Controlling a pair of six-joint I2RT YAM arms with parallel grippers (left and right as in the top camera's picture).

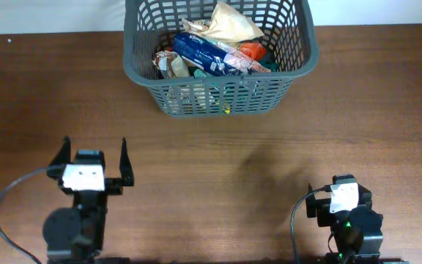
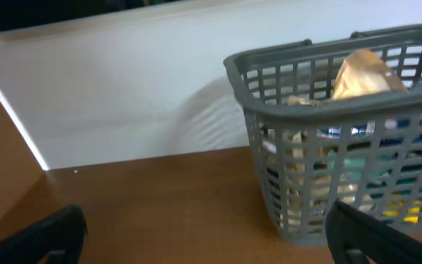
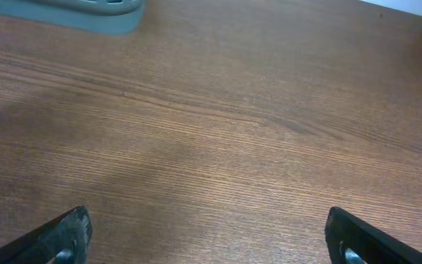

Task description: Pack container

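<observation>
The container, a large dark grey lattice basket, stands at the far middle of the wooden table. It holds several snack packets, among them a blue packet and a tan crumpled packet. The basket also shows at the right of the left wrist view, and its bottom edge shows at the top left of the right wrist view. My left gripper is open and empty at the near left. My right gripper is open and empty over bare wood at the near right.
A white wall runs behind the table's far edge. Black cables loop from both arm bases at the near edge. Bare wooden tabletop lies between the grippers and the basket.
</observation>
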